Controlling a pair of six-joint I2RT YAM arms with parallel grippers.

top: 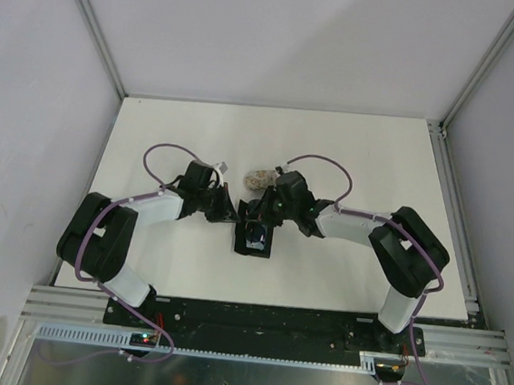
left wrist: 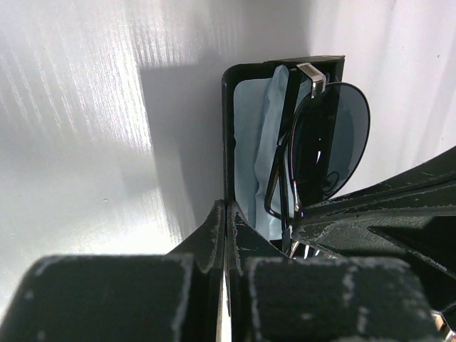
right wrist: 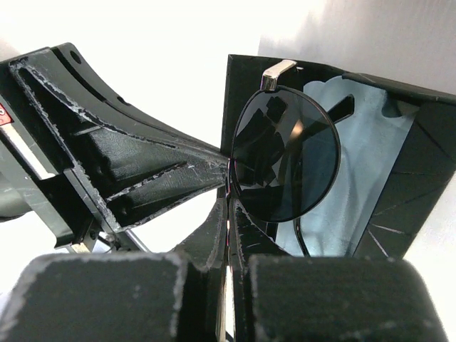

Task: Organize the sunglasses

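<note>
While the left jaws pinch shut on the side wall of the open black case (left wrist: 229, 121), the right jaws are closed on the rim of the wire-frame sunglasses (right wrist: 285, 164) (upright, partly inside it), which stand over a pale blue cloth (left wrist: 251, 142) in the case, mid-surface (top: 378, 168).

White arms (top: 160, 209), bulky black joints (top: 97, 241), looping purple cables (top: 147, 156) — scuffed black left gripper (left wrist: 226, 214).

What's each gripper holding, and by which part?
The left gripper pinches the black case by its side wall; the right gripper pinches the wire sunglasses at a lens rim.
</note>
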